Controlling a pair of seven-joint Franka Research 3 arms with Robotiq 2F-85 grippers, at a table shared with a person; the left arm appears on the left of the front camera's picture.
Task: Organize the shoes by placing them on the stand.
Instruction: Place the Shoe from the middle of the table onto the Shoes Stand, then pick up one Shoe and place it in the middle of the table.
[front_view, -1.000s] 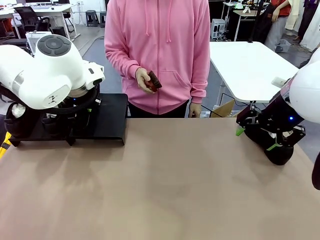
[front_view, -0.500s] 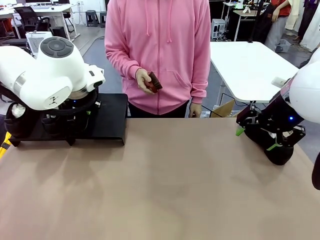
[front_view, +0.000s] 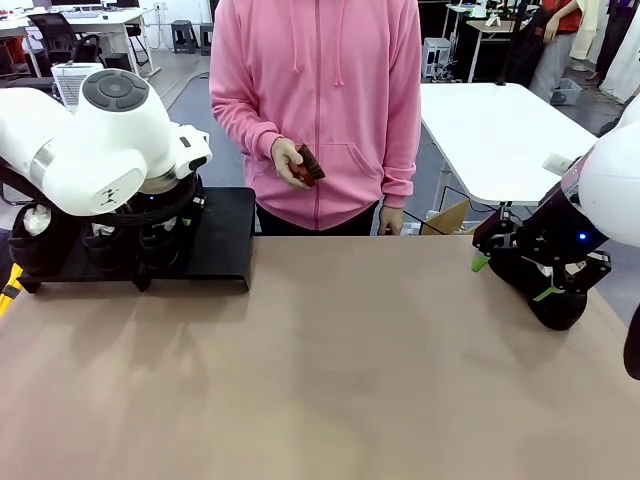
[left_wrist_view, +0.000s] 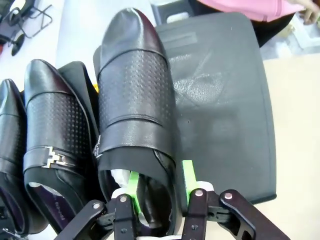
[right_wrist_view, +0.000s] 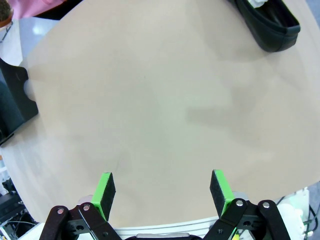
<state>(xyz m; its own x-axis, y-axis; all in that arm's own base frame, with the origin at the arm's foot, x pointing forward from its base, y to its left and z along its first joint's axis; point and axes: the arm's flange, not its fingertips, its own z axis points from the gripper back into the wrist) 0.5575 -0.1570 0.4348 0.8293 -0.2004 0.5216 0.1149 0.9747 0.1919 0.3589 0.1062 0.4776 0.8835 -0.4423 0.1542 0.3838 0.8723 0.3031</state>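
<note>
Black shoe (left_wrist_view: 135, 100) seated on stand (left_wrist_view: 220, 100). Left gripper (left_wrist_view: 160, 177) slack, pads (left_wrist_view: 187, 175) astride heel wall; liable to snag on lifting, dragging shoe off. Right gripper (right_wrist_view: 162, 192) agape, empty, above table (right_wrist_view: 150, 100).

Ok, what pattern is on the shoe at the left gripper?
The shoe is black with a panel of tiny dots; clearest in left wrist view.
</note>
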